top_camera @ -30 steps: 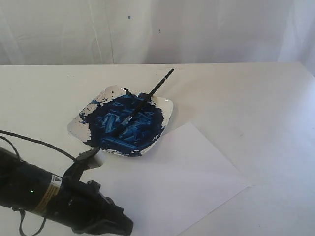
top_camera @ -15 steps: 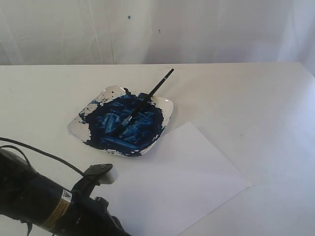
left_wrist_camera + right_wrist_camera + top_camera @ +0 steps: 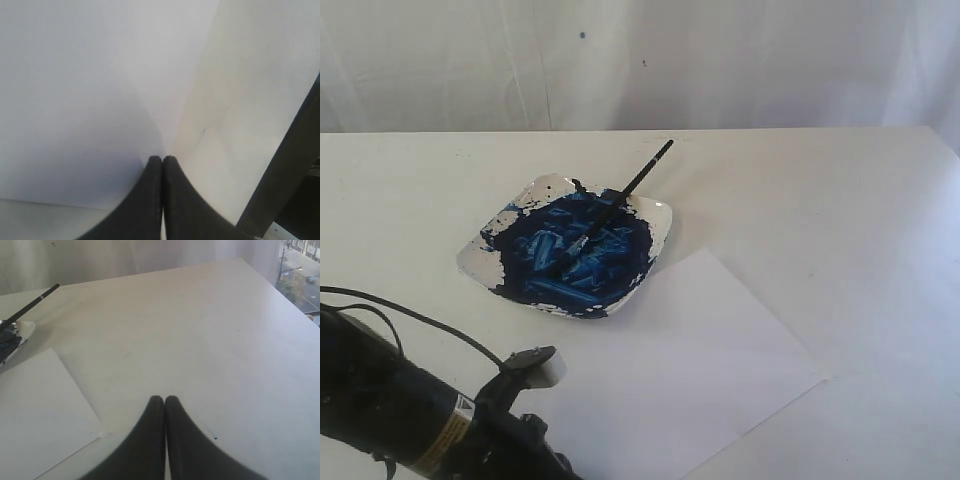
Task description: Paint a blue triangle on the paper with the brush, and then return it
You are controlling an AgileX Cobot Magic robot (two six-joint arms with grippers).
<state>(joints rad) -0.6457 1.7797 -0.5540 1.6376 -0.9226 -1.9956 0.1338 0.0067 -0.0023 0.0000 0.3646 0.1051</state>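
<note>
The brush point(image 3: 635, 179) lies slanted across the white dish point(image 3: 660, 218), its tip down in the dark blue paint and its black handle jutting over the far rim. The paper point(image 3: 685, 365) lies flat just in front of the dish, and no blue triangle shows on it. My left gripper point(image 3: 163, 158) is shut and empty, low over the paper's point(image 3: 75, 100) edge. My right gripper point(image 3: 164, 399) is shut and empty over bare table, near a corner of the paper point(image 3: 35, 405). The brush handle point(image 3: 35, 301) and the dish point(image 3: 12, 335) show far off in that view.
My left arm point(image 3: 390, 405) with its cable fills the near left corner of the exterior view; its gripper is cut off by the lower edge there. A white curtain hangs behind the table. A dark bar point(image 3: 287, 170) crosses one side of the left wrist view.
My left arm has drawn back toward the near edge and sunk lower in the exterior view. The brush, dish and paper have not moved.
</note>
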